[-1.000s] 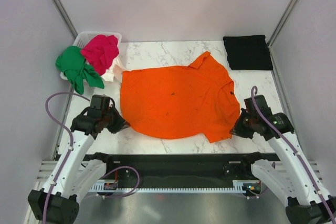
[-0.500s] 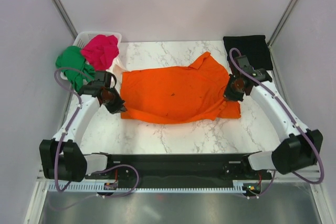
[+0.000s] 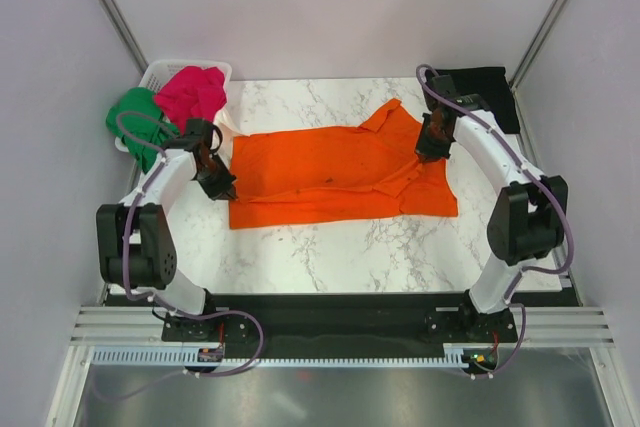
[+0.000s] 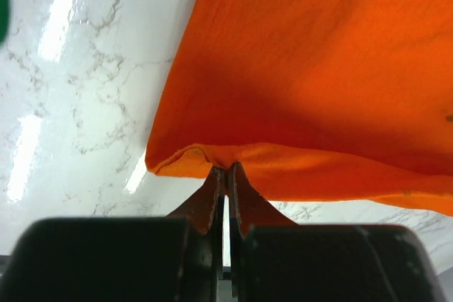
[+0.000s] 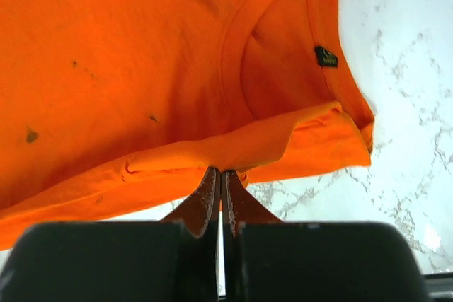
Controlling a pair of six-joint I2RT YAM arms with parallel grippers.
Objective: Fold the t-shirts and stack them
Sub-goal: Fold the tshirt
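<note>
A bright orange t-shirt (image 3: 330,175) lies across the middle of the marble table, its near half doubled over toward the back. My left gripper (image 3: 227,189) is shut on the lifted hem at the shirt's left edge (image 4: 226,169). At the right side, beside the collar (image 5: 241,40), my right gripper (image 3: 429,154) is shut on a fold of the same shirt (image 5: 220,172). A folded black t-shirt (image 3: 487,82) lies at the back right, partly behind the right arm. Green (image 3: 138,122) and magenta-red (image 3: 192,95) t-shirts are bunched at the back left.
A white plastic basket (image 3: 160,72) stands in the back left corner under the bunched shirts, with a bit of white cloth (image 3: 222,125) beside it. Bare marble (image 3: 330,252) shows in front of the orange shirt. Grey walls close in both sides.
Both arms have swung from the near side toward the back, carrying the orange shirt's near hem with them. The shirt is now a narrower band.
</note>
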